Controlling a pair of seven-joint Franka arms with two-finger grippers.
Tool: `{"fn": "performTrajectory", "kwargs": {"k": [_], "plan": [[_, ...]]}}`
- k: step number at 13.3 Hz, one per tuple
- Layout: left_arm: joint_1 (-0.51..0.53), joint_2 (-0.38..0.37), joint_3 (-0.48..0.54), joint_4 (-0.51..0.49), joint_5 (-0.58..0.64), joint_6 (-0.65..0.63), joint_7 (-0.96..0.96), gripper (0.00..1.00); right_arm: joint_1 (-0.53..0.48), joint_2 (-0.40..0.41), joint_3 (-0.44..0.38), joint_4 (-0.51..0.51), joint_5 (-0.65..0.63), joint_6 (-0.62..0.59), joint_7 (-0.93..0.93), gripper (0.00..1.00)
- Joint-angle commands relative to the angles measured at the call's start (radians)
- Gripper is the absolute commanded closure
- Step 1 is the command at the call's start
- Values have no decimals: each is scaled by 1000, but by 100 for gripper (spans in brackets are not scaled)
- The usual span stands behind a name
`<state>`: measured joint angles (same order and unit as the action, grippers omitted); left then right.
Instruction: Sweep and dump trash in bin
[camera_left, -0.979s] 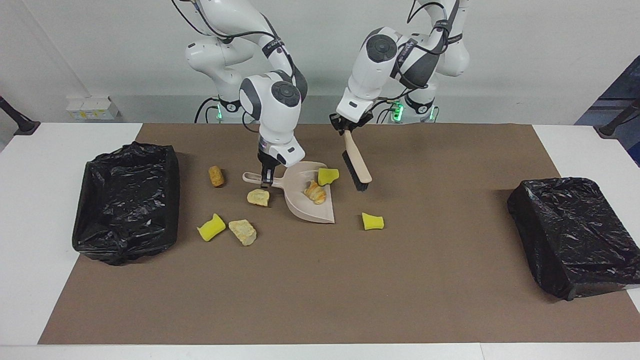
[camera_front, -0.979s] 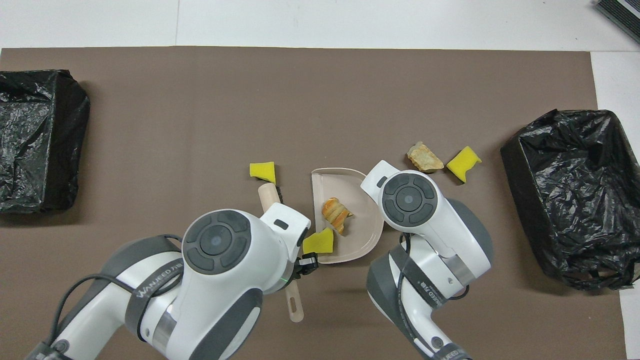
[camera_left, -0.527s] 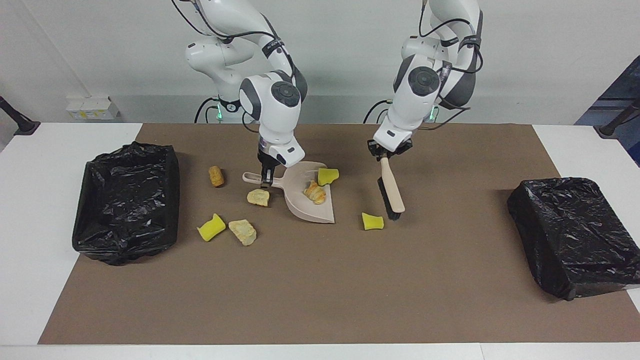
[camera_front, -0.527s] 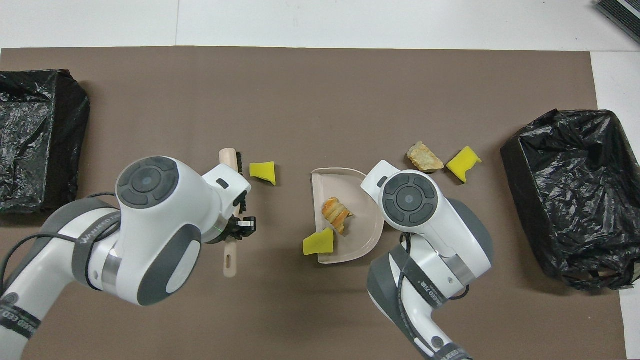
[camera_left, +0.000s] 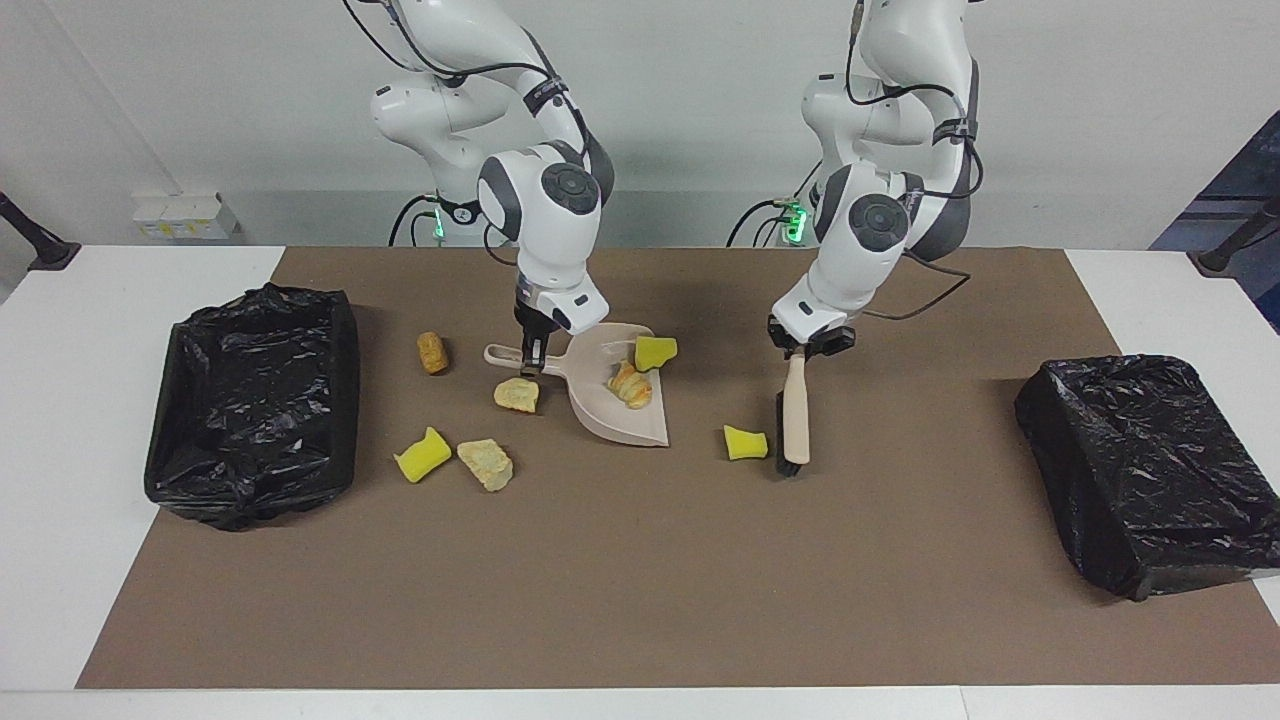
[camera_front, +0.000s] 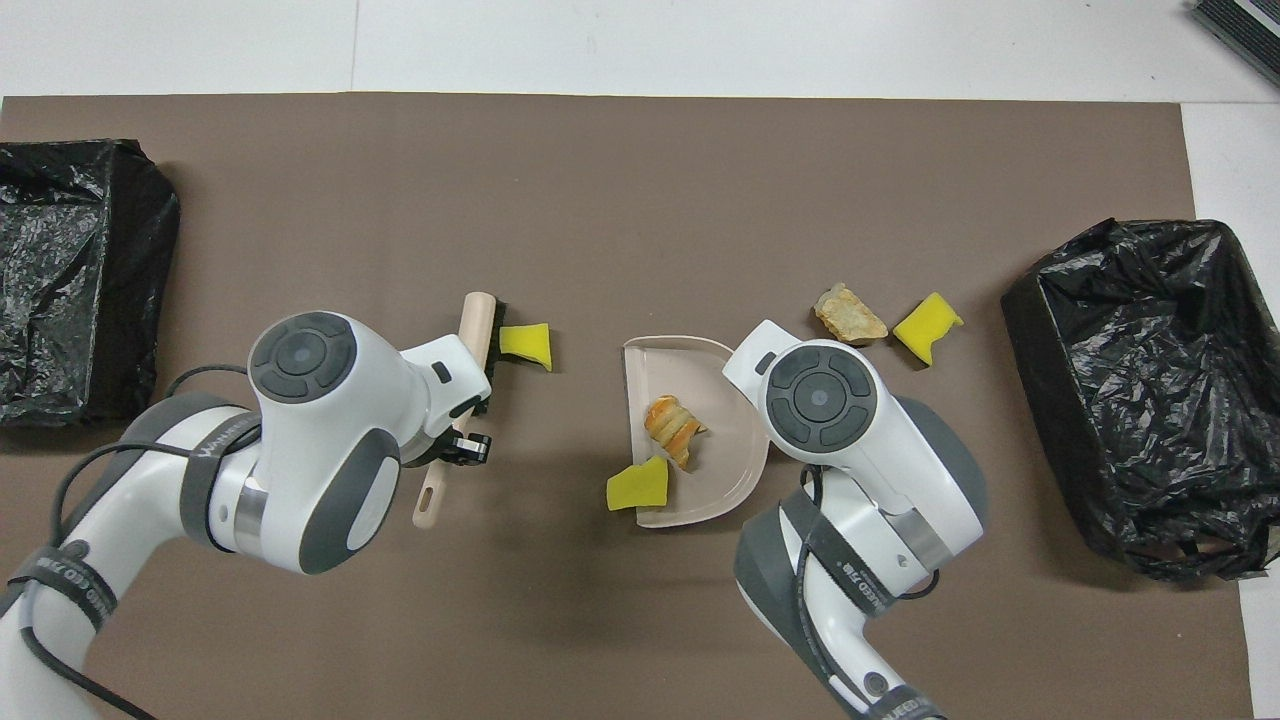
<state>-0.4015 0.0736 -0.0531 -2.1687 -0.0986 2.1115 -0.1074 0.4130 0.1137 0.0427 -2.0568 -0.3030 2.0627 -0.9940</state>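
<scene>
Brush set beside a yellow scrap, dustpan held on the mat.
The left gripper (camera_left: 797, 352) clasped the brush (camera_left: 794, 420), its bristles just beside a yellow scrap (camera_left: 745, 442). The right gripper (camera_left: 531, 365) gripped the dustpan (camera_left: 610, 410) handle; a bread lump (camera_left: 630, 385) lay in the pan, a sponge chunk (camera_left: 655, 352) on its rim. Four more scraps (camera_left: 485, 463) lay toward the right arm's bin (camera_left: 255, 400).

mat (camera_left: 640, 560) brown | bins (camera_left: 250, 400) black | dustpan (camera_left: 610, 415) beige | sponge (camera_left: 745, 442) yellow | lump (camera_left: 432, 352) perhaps golden-brown
</scene>
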Motion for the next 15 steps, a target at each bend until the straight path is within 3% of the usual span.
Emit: {"fn": "performTrajectory", "kwargs": {"k": [1, 6, 9, 12, 15], "plan": [[-83, -41, 3, -66, 17, 44, -41, 100, -11, -5, 6, -11, -8, -1, 12, 100], [-322, -86, 2, -91, -119, 57, -275, 100, -11, -6, 6, -16, -8, 0, 12, 100], [-433, -86, -1, -80, -168, 163, -415, 100, -13, -9, 6, -20, -8, 2, 14, 100], [-471, -69, -1, -46, -250, 231, -448, 100, -20, -8, 6, -22, -5, 5, 14, 100], [-477, -69, 2, -20, -248, 144, -515, 100, -57, -11, 6, -45, 24, 26, -3, 100]]}}
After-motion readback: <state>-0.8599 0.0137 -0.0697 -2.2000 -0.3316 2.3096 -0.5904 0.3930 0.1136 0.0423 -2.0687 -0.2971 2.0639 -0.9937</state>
